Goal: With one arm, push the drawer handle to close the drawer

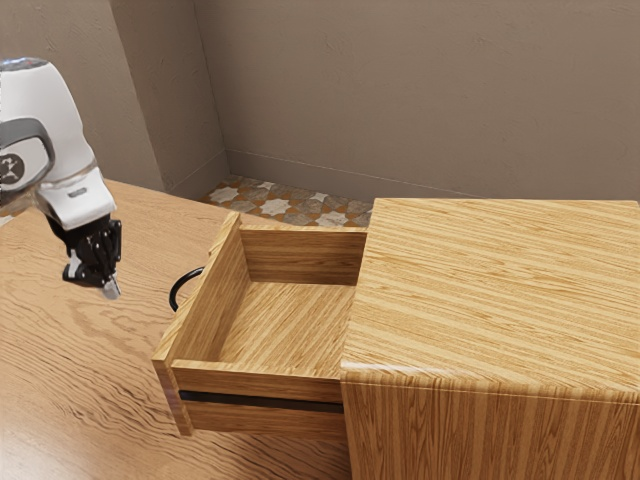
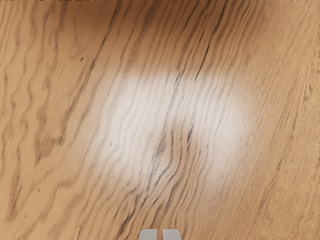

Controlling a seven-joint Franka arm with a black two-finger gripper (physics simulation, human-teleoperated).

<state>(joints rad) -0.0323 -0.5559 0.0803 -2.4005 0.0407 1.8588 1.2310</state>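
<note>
Black handle (image 1: 173,291), midway between corners of the drawer front (image 1: 198,290): likely rigid; push squarely there. Drawer (image 1: 260,383) should slide with moderate drag. Gripper (image 1: 111,290) fingertips together, empty.

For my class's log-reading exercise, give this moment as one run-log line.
wooden drawer: open | curved black handle: untouched | black gripper: fingertips nearly together, short of handle | push: not begun

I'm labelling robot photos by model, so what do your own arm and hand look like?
My arm has smooth, rounded white casings, with a grey band curving around a dark round badge that carries a pale symbol. Its black, angular, jointed metal-looking hand ends in pale grey, blocky fingertips. I see no loose cables.
</note>
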